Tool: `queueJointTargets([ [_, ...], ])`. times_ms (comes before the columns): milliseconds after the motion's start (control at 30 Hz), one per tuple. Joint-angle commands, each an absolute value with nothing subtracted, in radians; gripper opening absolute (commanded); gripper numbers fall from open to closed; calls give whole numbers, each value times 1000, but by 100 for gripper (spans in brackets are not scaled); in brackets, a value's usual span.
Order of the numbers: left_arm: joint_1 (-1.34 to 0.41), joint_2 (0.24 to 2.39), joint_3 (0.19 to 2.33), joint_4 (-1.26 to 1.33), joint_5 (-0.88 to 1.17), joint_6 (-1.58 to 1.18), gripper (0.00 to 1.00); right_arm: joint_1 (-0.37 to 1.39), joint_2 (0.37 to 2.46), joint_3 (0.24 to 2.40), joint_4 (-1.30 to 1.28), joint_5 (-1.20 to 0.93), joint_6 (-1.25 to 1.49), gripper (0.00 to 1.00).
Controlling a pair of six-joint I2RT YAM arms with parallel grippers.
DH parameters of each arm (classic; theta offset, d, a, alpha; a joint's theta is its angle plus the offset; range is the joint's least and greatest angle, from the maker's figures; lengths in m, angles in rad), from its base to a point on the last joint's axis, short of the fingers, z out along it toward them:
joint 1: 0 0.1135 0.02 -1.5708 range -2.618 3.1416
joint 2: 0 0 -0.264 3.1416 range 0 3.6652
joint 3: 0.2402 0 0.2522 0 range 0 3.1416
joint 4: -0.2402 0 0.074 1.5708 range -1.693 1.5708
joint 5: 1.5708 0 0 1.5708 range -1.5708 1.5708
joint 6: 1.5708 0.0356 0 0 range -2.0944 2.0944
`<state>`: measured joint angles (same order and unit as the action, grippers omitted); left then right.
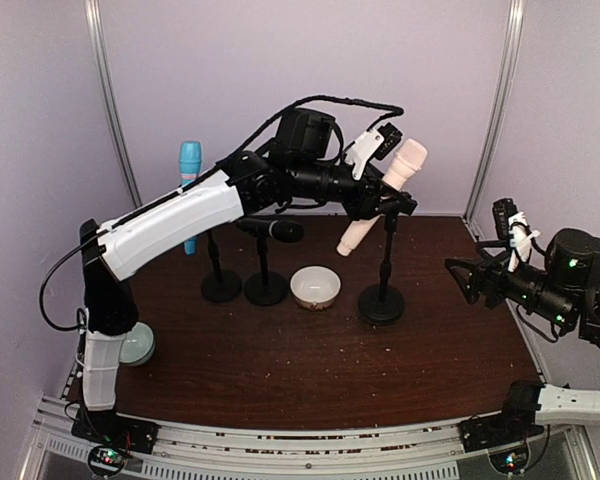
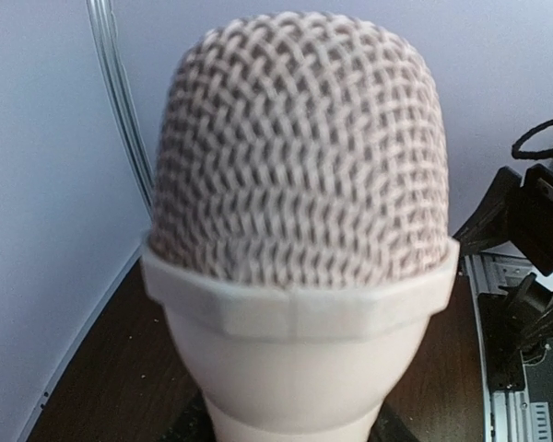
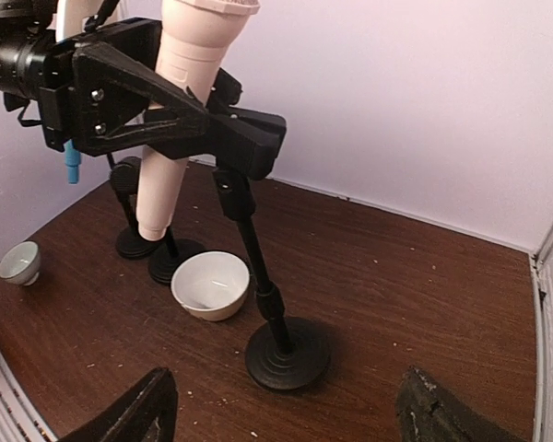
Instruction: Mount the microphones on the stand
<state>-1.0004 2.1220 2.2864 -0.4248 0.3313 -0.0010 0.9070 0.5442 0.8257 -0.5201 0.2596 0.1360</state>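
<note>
My left gripper (image 1: 380, 200) is shut on the cream-pink microphone (image 1: 405, 165), held tilted with its mesh head (image 2: 300, 184) up and to the right. It sits at the top of the right stand (image 1: 382, 300). In the right wrist view the black fingers (image 3: 166, 106) clamp its body (image 3: 180, 83) just above the stand's post (image 3: 258, 267); the clip is hidden. The light blue microphone (image 1: 189, 165) stands upright on the left stand (image 1: 221, 285). The black microphone (image 1: 275, 230) lies across the middle stand (image 1: 266, 288). My right gripper (image 3: 290, 405) is open and empty, high over the table and right of the stands.
A white bowl (image 1: 315, 287) sits on the brown table between the middle and right stands, close to the right stand's base (image 3: 288, 354). A smaller pale bowl (image 1: 138, 345) rests by the left arm's base. Pale walls close in the back and both sides.
</note>
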Motion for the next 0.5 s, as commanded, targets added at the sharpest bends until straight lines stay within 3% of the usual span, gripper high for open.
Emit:
queueJointTargets([
  [0,-983,2162,2341,-304,344,15,38,901,558,777,-488,444,181,85],
  [133,-962,2187,2340,-292,347,-18,41,901,542,750,-421,448,168,88],
  [167,-961,2190,2339,-292,347,-20,46,901,542,748,-415,439,159,88],
  [333,-965,2154,2307,-308,270,-13,95,899,569,758,-436,424,141,90],
  [467,-966,2055,2195,-312,235,-5,98,899,566,758,-436,431,145,97],
])
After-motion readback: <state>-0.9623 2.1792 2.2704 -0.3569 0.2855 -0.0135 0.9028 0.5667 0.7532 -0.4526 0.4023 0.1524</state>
